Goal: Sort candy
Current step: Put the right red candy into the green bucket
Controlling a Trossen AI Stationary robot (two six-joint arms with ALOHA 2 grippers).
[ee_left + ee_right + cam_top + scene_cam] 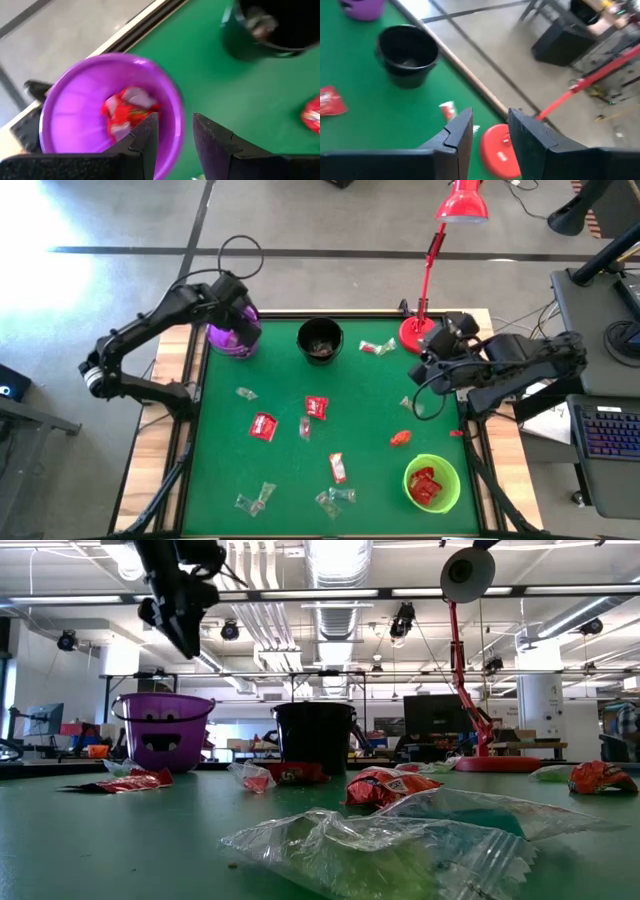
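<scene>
Left gripper hovers above the purple bowl at the table's far left corner, fingers parted with a narrow gap, nothing between them. Red and clear candy lies in that bowl directly below the fingertips, not touching them.

Right gripper is raised over the far right part of the table, near the red lamp base; fingers part-open, empty. A clear-wrapped sweet lies on the mat just beyond its tips.

Rest of the candy is loose on the green mat, well apart from both grippers: red pieces mid-table, clear ones along the near edge. Black bowl holds a few; green bowl holds red ones.
</scene>
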